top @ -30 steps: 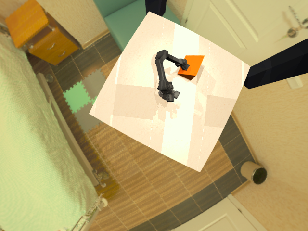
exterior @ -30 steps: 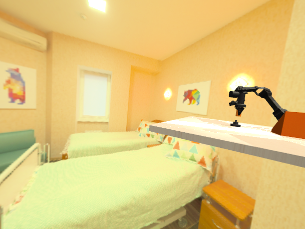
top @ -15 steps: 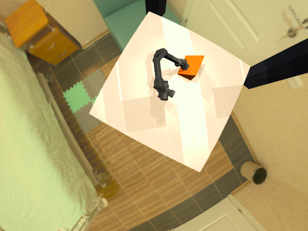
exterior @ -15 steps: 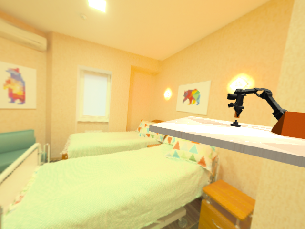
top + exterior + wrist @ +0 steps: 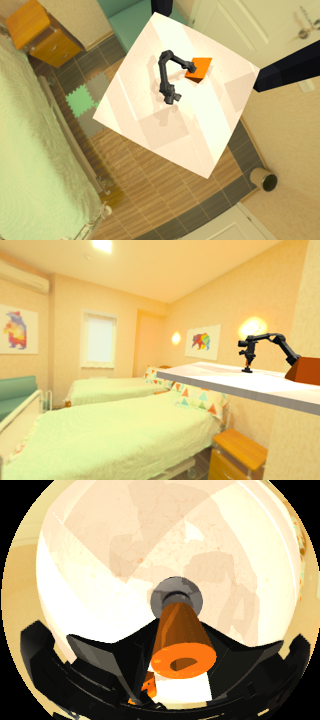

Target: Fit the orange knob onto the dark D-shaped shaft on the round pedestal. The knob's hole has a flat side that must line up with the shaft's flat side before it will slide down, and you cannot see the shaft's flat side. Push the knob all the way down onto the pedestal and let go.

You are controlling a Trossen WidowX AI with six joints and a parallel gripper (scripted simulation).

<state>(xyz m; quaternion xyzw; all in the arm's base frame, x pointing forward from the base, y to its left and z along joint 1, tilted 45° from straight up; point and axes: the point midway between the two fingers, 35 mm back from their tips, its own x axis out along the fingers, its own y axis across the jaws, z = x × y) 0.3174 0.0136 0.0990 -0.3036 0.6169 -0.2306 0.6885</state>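
The orange knob (image 5: 248,362) (image 5: 184,636) is upright between the fingers of my gripper (image 5: 248,363) (image 5: 181,624), which is shut on it. The dark round pedestal (image 5: 247,371) (image 5: 159,600) stands on the table, below the knob. In the exterior view, the knob's lower end is right at the top of the dark shaft (image 5: 247,367), and the pedestal's base lies clearly lower. I cannot tell whether they touch or whether the shaft's tip is inside the hole. The knob hides the shaft's top in the wrist view, and the arm hides knob and pedestal in the top view.
The orange sloped arm base (image 5: 202,67) (image 5: 307,370) stands on the pale table (image 5: 168,139) (image 5: 219,380), away from the pedestal. The black arm (image 5: 162,73) (image 5: 263,336) arches from it to above the pedestal.
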